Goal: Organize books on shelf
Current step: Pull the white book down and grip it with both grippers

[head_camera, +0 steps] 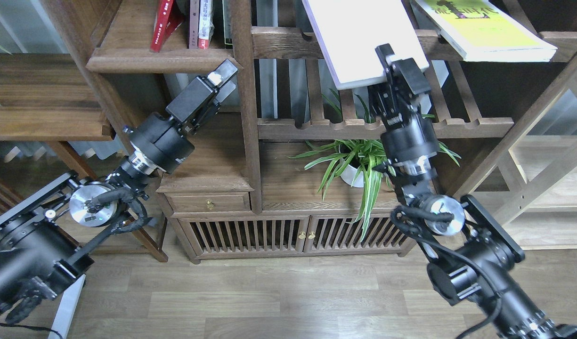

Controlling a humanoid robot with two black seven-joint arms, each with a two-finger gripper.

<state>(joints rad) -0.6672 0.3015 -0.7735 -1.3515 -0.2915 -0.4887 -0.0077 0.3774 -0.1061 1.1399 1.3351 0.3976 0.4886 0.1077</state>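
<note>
Floor: pale wood planks, nearest of all, under both arms.
Arms: two, black, one entering from each lower corner.
Cabinet doors: two slatted doors with small brass knobs, well below both sets of jaws.
Drawer: one, with a brass knob, below the left gripper.
Plant: one, long striped green leaves in a white pot, just below and left of the right gripper's wrist.
Left gripper: raised toward the shelf edge; its jaws have nothing between them (seen at an angle, so I cannot tell for certain how far apart they are).
Shelf: one dark-brown board with a rounded front edge, just above and left of the left jaws.
Red books: about three upright spines, red and white, standing on the shelf above the left jaws; the leftmost leans.
Right gripper: jaws narrow, clamped on the lower right corner of the white book.
White book: one, plain and thick, tilted, rising up and left from the right jaws, its lower edge in front of the slatted rack.
Slatted rack: notched rails, two visible, behind and beside the right jaws.
Yellow-green book: one, dark lettering, lying on the upper rail, up and right of the right jaws, apart from the white book.
</note>
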